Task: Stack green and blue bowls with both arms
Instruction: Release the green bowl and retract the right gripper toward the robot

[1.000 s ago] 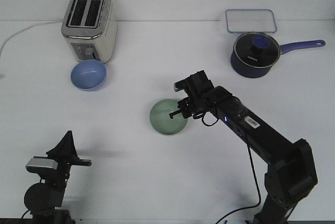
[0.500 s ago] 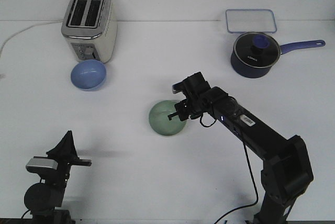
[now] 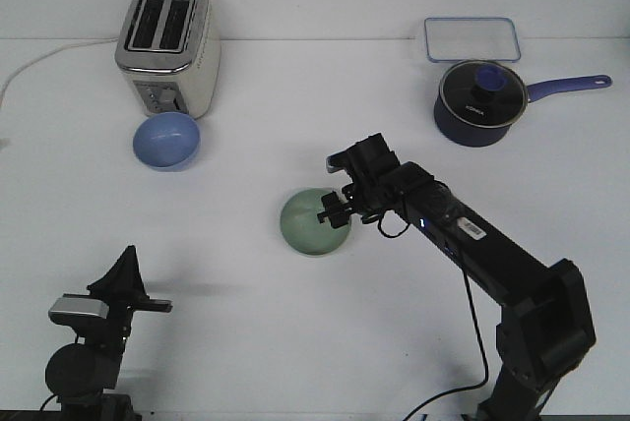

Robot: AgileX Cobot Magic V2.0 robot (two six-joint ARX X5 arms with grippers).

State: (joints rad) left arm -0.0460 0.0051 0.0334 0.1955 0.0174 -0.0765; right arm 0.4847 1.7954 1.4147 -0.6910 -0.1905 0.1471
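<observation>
The pale green bowl (image 3: 309, 224) is at the table's middle, standing upright. My right gripper (image 3: 333, 209) is at the bowl's right rim, and its fingers are open at that rim. The light blue bowl (image 3: 166, 140) stands upright on the table at the far left, just in front of the toaster. My left gripper (image 3: 126, 266) is at the near left, far from both bowls. It points upward with its fingers together and holds nothing.
A cream toaster (image 3: 167, 47) stands at the back left with its cord running off to the left. A dark blue saucepan (image 3: 479, 104) with a glass lid and a clear container lid (image 3: 472, 38) are at the back right.
The right gripper has opened, and the green bowl is in about the same place. The left arm has not moved.
</observation>
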